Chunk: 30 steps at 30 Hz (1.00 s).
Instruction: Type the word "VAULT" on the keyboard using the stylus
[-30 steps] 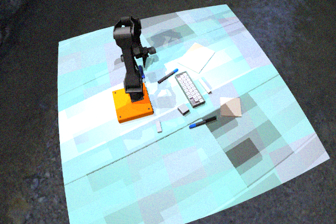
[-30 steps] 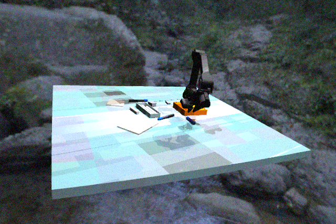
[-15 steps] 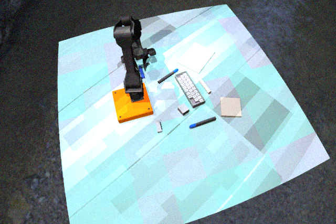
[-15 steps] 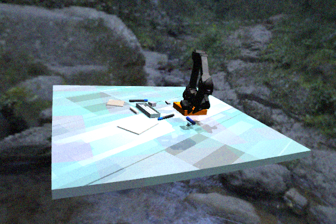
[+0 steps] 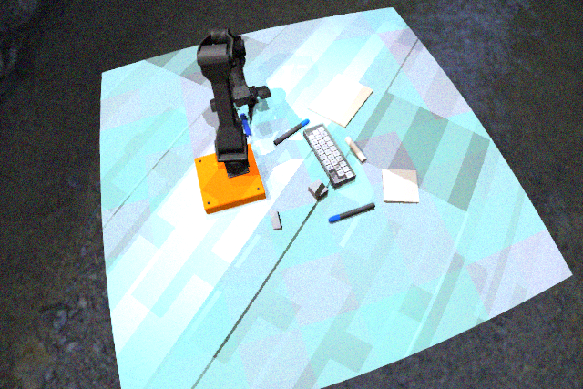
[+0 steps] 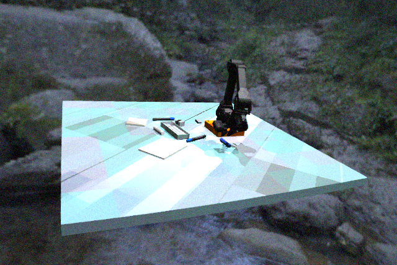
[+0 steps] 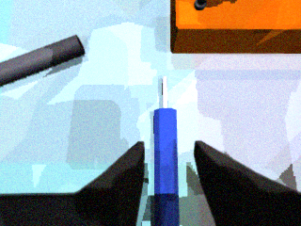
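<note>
From the top, the arm [image 5: 226, 107] [image 6: 242, 82] covers part of its orange base [image 5: 231, 198] [image 6: 209, 124] [image 7: 235, 40]. The hand [image 5: 251, 113] [image 6: 228, 132] [image 7: 168, 147] is dark and small here, its finger gap hard to read. The blue stylus [image 5: 246, 125] [image 6: 225, 142] [image 7: 166, 155] is partly hidden beside the arm, and the keyboard [image 5: 328, 154] [image 6: 175, 130] lies well apart from it, past a dark marker [image 5: 291, 131] [image 6: 196, 138] [image 7: 39, 61].

In the exterior view, the hand merges with the black arm links; the stylus shows near it on the bench [image 5: 320, 281] [image 6: 144, 188] [image 7: 94, 137], while the keyboard's letters are too small to read.

In the wrist view, the hand is partway open, gripping nothing. The stylus runs between the blurred fingers with a gap on either side, its pale tip toward the base and its rear cut off by the lower edge. The marker is cropped at left.
</note>
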{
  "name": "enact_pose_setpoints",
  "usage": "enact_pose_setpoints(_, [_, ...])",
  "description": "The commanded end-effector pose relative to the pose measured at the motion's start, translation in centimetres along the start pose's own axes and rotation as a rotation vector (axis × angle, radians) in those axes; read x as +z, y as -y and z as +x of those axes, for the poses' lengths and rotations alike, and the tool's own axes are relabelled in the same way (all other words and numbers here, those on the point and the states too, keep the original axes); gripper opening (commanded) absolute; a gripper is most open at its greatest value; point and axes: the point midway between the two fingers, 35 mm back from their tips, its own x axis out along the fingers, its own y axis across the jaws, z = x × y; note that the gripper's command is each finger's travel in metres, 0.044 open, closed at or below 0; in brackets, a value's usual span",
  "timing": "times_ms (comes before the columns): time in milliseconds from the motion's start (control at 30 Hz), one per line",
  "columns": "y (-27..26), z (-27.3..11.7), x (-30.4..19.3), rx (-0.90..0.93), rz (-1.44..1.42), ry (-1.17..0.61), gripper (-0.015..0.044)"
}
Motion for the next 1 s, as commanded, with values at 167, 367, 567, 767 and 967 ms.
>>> enact_pose_setpoints(167, [0.0,0.7,-0.2,0.002,0.004,0.007,0.015])
enact_pose_setpoints(367, [0.0,1.1,-0.5,0.002,0.004,0.007,0.015])
enact_pose_setpoints(567, [0.0,1.4,-0.6,0.002,0.004,0.007,0.015])
enact_pose_setpoints(767, [0.0,1.8,-0.8,0.002,0.004,0.007,0.015])
enact_pose_setpoints(967, [0.0,2.2,-1.1,0.002,0.004,0.007,0.015])
